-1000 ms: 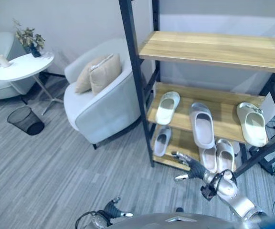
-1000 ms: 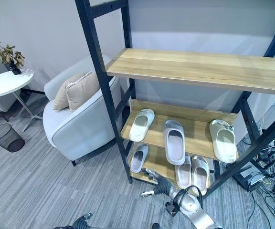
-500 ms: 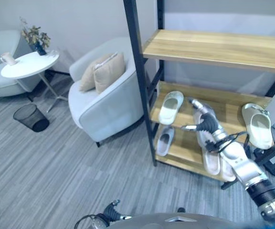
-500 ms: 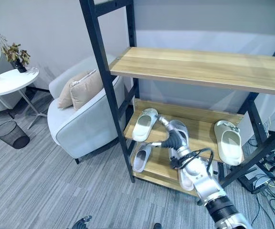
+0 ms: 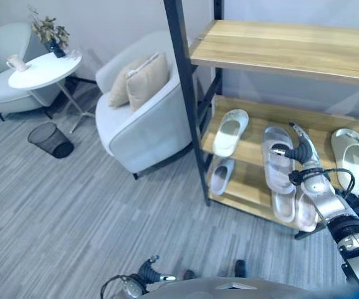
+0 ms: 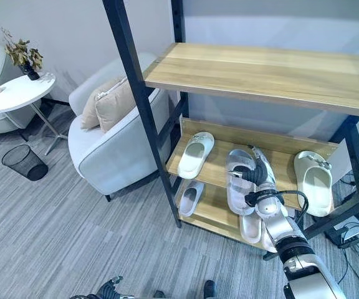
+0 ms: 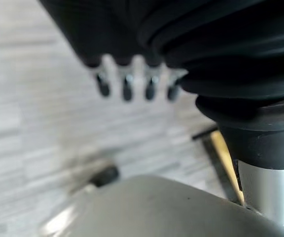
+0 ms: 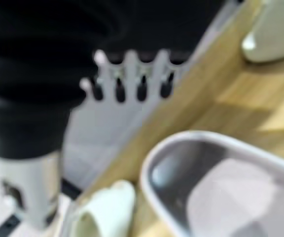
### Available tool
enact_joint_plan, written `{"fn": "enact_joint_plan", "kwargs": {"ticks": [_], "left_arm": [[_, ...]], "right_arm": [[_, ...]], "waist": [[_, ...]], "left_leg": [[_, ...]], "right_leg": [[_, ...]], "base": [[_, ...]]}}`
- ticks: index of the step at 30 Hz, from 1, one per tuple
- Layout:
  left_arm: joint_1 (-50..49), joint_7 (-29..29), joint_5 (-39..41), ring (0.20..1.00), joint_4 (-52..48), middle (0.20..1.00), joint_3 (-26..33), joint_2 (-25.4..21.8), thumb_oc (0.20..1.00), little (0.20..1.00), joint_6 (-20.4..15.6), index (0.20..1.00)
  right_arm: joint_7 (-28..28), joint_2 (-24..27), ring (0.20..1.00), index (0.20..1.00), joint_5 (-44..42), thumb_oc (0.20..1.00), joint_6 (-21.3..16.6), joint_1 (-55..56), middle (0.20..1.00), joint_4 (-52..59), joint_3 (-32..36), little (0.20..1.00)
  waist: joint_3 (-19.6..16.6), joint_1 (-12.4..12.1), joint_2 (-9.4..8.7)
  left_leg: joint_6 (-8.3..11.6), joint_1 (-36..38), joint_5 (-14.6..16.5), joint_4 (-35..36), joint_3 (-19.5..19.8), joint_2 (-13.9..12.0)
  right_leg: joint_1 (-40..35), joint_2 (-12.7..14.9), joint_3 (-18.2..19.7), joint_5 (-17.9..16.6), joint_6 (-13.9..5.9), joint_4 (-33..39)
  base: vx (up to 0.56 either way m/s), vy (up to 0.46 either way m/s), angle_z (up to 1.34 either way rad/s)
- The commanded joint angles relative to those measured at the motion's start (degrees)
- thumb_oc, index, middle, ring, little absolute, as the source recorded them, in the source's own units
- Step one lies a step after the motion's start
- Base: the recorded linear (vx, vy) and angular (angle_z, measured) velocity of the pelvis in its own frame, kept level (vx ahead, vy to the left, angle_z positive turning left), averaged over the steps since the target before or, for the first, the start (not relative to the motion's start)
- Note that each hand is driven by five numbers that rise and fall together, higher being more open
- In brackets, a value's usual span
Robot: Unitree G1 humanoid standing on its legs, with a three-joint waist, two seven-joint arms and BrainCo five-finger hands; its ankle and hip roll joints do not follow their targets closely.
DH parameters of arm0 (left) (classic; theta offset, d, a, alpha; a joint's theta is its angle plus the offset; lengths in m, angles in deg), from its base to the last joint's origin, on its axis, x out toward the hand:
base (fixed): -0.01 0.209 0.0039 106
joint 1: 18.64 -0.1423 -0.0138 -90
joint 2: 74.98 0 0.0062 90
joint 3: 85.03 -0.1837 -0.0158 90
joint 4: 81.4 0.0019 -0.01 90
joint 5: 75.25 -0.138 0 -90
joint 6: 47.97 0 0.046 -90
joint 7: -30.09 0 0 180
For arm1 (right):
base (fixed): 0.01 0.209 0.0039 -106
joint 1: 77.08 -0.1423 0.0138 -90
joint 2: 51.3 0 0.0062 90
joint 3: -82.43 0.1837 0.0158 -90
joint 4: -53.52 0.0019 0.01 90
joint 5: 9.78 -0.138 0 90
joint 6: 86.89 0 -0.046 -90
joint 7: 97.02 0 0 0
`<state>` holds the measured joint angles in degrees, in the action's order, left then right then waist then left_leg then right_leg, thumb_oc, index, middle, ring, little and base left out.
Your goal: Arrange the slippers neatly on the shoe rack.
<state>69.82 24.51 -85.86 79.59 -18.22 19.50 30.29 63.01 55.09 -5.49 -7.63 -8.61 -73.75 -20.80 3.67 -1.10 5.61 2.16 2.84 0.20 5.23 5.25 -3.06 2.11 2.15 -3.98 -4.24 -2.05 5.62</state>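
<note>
Right robot hand: I am reaching my right robot hand (image 6: pixel 258 173) over the middle shelf (image 6: pixel 214 163) of the shoe rack (image 5: pixel 181 75), fingers straight and apart, clamped on nothing; its fingertips (image 8: pixel 120 89) are stretching past the grey slipper's rim, and I cannot tell whether the hand is touching it.

Left robot hand: my left robot hand (image 7: pixel 127 84) is hanging low over the carpet floor (image 5: pixel 55 205), fingers relaxed and apart, holding nothing.

Grey slipper: the grey slipper (image 5: pixel 278 158) is lying on the middle shelf between the other two, its near end sticking out over the shelf's front edge.

Left middle slipper: a pale green slipper (image 5: pixel 229 131) is lying on the left of the middle shelf, angled rather than square.

Right middle slipper: a pale strapped sandal (image 5: pixel 353 159) is lying at the right end of the same shelf, well apart from the grey one.

Bottom shelf: a small grey slipper (image 5: pixel 221 175) is sitting alone at the left; a pale pair (image 6: pixel 252 225) is sitting side by side to the right, partly under my arm.

Done so far: all the slippers I am seeing are already on the rack.

Left to do: I judge the arranging is only partly done, since the grey slipper is overhanging, the green one is skewed, and mates are not lying together.
</note>
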Motion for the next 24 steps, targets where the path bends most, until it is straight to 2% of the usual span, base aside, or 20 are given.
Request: {"fn": "enact_joint_plan", "kwargs": {"ticks": [1, 6, 13, 22, 23, 24], "left_arm": [[2.13, -1.44, 0.16, 1.0, 4.39, 1.0, -3.57, -0.22, 1.0, 1.0, -0.33, 1.0], [3.12, -2.21, 2.04, 1.0, 3.99, 1.0, -3.76, 0.86, 1.0, 1.0, -0.44, 1.0], [3.76, -3.44, 3.78, 1.0, 3.56, 1.0, -3.89, 0.81, 1.0, 1.0, -0.93, 1.0], [2.8, -4.49, 4.78, 1.0, 5.35, 1.0, -2.58, -0.53, 1.0, 1.0, -0.56, 1.0], [2.87, -4.6, 4.91, 1.0, 5.41, 1.0, -2.52, -0.59, 1.0, 1.0, -0.56, 1.0], [2.85, -4.73, 4.91, 1.0, 5.41, 1.0, -2.68, -0.61, 1.0, 1.0, -0.62, 1.0]], "right_arm": [[-1.88, -0.48, 1.0, 1.0, -4.92, 1.0, -1.25, -5.76, 1.0, -2.75, 1.75, 1.0], [-4.3, -2.02, 1.0, 1.0, -5.33, 1.0, -0.08, -6.61, 1.0, -6.05, 1.74, 1.0], [-4.79, -3.24, 1.0, 1.0, -7.79, 1.0, 0.16, -10.83, 1.0, -13.6, -0.08, 1.0], [-3.11, -2.61, 1.0, 1.0, -11.92, 1.0, 0.07, -19.5, 1.0, -24.16, -3.6, 1.0], [-3.1, -2.59, 0.922, 0.922, -12.21, 0.922, 0.17, -19.71, 0.922, -24.48, -3.67, 0.922], [-3.24, -2.62, 0.2, 0.2, -12.46, 0.2, 0.2, -19.76, 0.2, -25.05, -3.54, 0.2]], "waist": [[0.22, -1.05, -4.3], [0.72, -1.05, -3.13], [1.32, -1.74, -2.74], [2.32, -3.66, -3.87], [2.42, -3.73, -3.98], [2.52, -3.79, -4.07]], "left_leg": [[1.54, -3.41, 0.29, -0.23, 1.54, 1.36], [1.77, -6.1, -0.48, -0.23, 1.12, 1.67], [1.87, -7.57, -0.83, -0.23, 0.98, 1.94], [2.2, -9.14, -1.31, -0.23, 1.68, 1.91], [2.25, -9.26, -1.4, -0.23, 1.77, 1.9], [2.28, -9.37, -1.47, -0.23, 1.88, 1.92]], "right_leg": [[-2.51, 3.94, -0.79, 5.52, -4.91, -0.62], [0.41, 4.0, -0.2, 4.99, -5.03, -0.62], [1.8, 4.09, -0.02, 4.77, -5.2, -0.62], [2.94, 3.98, -0.71, 4.55, -5.26, -0.62], [3.01, 3.99, -0.78, 4.53, -5.26, -0.62], [3.06, 4.0, -0.88, 4.5, -5.25, -0.62]], "base": [[0.0, -0.004, -0.07], [0.04, -0.017, -0.02], [0.01, -0.006, -0.02], [0.01, -0.002, 0.03], [0.0, 0.003, 0.08], [0.0, -0.001, 0.05]]}}
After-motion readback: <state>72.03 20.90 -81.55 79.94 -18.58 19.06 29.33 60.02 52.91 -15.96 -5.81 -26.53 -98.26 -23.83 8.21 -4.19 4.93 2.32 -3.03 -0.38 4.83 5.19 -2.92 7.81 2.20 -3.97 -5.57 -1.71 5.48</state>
